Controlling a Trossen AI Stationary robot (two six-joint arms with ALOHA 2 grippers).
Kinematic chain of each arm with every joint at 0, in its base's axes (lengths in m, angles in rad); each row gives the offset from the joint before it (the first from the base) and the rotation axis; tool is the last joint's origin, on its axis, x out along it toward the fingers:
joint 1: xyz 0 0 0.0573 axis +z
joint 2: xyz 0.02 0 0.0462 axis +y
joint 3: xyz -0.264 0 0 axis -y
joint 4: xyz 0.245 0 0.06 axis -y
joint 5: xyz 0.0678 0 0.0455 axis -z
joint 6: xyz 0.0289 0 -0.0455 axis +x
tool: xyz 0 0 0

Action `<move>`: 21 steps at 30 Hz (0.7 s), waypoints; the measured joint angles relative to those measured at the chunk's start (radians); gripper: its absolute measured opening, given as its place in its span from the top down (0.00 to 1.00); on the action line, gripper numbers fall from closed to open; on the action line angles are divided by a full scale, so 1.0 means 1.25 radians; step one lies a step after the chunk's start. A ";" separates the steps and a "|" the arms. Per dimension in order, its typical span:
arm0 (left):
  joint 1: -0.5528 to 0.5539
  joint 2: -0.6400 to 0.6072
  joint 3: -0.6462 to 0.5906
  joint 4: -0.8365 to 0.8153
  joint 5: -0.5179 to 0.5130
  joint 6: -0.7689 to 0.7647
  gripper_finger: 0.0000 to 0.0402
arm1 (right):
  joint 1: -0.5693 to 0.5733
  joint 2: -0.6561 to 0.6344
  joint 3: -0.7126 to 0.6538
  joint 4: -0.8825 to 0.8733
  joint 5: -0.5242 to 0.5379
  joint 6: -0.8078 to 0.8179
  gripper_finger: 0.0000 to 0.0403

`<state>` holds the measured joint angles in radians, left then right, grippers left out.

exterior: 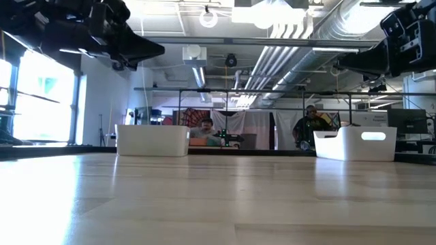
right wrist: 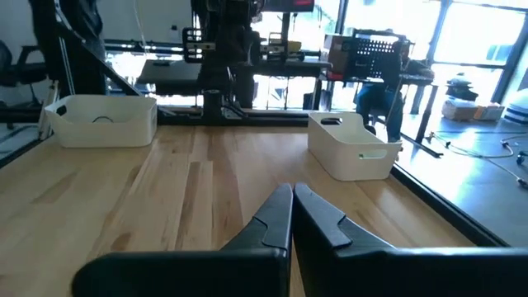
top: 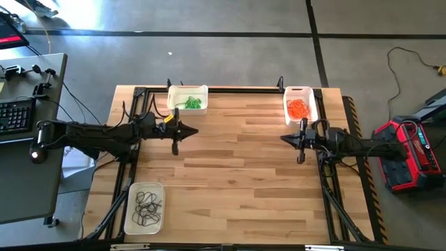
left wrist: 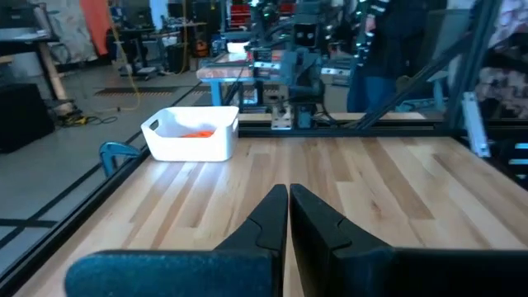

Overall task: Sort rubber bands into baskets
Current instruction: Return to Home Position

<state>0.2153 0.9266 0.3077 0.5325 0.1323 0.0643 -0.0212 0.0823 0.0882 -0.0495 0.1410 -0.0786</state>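
Three baskets (top: 188,87) filled by colour, no loose rubber bands (top: 191,103) seen on bench (top: 237,167), left claw (left wrist: 288,191) and right claw (right wrist: 293,190) pinched together, empty; looks done, parking only.

Ceiling lamps (exterior: 208,17) and a bright window (exterior: 41,95) light my worktop (exterior: 218,204) evenly. Pale glare lies on its near planks, shadows are soft, and my left pincer (left wrist: 288,191) shows dark against the wood.
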 joint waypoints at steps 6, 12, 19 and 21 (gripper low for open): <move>0.000 -0.025 0.000 -0.040 0.009 0.000 0.98 | 0.000 -0.065 -0.004 -0.050 0.005 0.001 1.00; 0.000 -0.060 -0.003 -0.060 0.007 0.007 0.98 | 0.000 -0.065 -0.004 -0.074 0.042 0.000 1.00; 0.000 -0.155 -0.092 0.001 -0.006 -0.004 0.98 | 0.000 -0.065 -0.004 -0.078 0.055 -0.002 1.00; 0.000 -0.195 -0.118 0.008 -0.017 -0.007 0.98 | 0.000 -0.066 -0.004 -0.079 0.055 -0.003 1.00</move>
<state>0.2153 0.6833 0.1606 0.5423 0.1108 0.0559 -0.0212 0.0002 0.0826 -0.1478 0.2092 -0.0826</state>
